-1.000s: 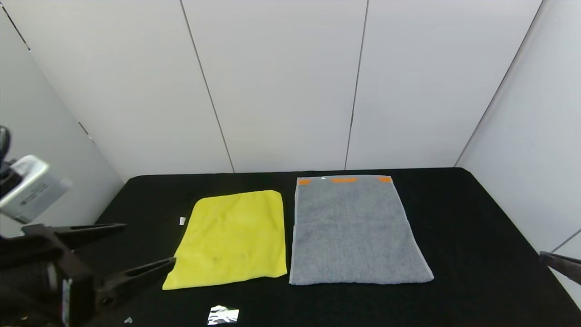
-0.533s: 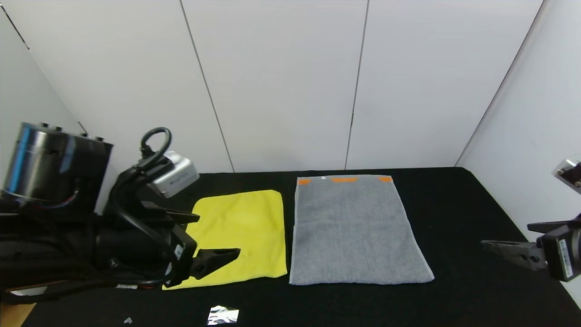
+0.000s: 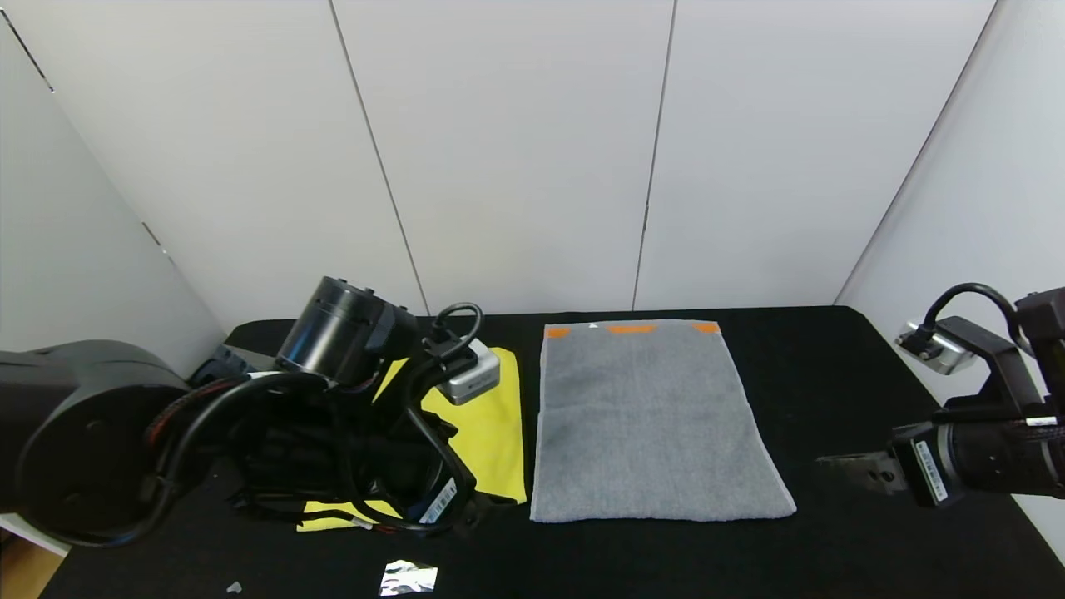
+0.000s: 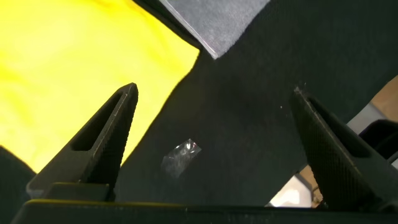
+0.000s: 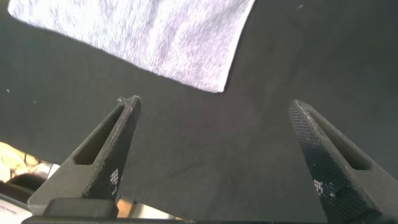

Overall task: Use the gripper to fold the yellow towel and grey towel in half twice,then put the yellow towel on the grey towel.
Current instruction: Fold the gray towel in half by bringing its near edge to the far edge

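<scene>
Left gripper [image 4: 211, 124], jaws apart, hovers over the yellow towel's [image 3: 491, 424] near right corner; right gripper [image 5: 214, 124], jaws apart, sits right of the grey towel [image 3: 649, 424].

Yellow towel [image 3: 491, 433]: bright yellow soft cloth, spread flat and unfolded, just left of the grey towel [image 3: 649, 424] with a narrow dark gap between the two, not touching. Largely hidden in the head view; only its right strip and a sliver of its near edge showing. In the left wrist view [image 4: 74, 56], smooth yellow surface with a near corner pointing toward the grey towel's near corner [image 4: 217, 18].

Grey towel: grey terry, larger than the yellow one, lying flat and unfolded, long side running away from the robot. Orange marks along its far edge. Near right corner visible in the right wrist view [image 5: 161, 37], flat.
</scene>
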